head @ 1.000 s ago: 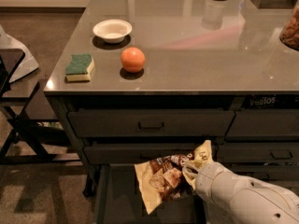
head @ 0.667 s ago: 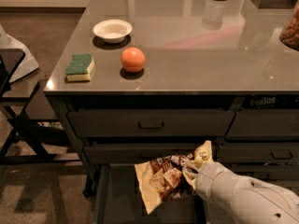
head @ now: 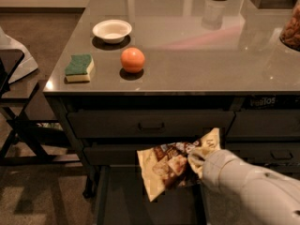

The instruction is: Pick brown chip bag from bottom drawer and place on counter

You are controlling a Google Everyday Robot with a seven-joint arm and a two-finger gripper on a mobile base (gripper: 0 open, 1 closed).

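- Brown chip bag (head: 166, 170): pinched at its right-hand part by the tool (head: 193, 159). Most of the bag spreads out to the left of the tool and below it. One cream corner sticks up just above the tool.
- Tool: clamped on the bag. It sits at the tip of the pale arm (head: 248, 191), which enters from the lower right corner.
- The bag hangs clear, crumpled and tilted, with its lowest corner pointing down-left. I cannot tell whether any part of it touches the drawer floor.
- Bottom drawer (head: 140, 205): pulled out, directly below the tool and the bag, with its dark interior showing under the bag's lower edge.
- Behind the tool: the front of the middle drawer (head: 112, 154), with the handled top drawer (head: 150, 124) above that.
- Surface (head: 197, 55): well above the tool and beyond it. The bag is apart from it.
- On the surface, all up and to the left of the tool: an orange (head: 132, 60), a green-topped sponge (head: 79, 68) near the left edge, and a white bowl (head: 112, 30) farther back.
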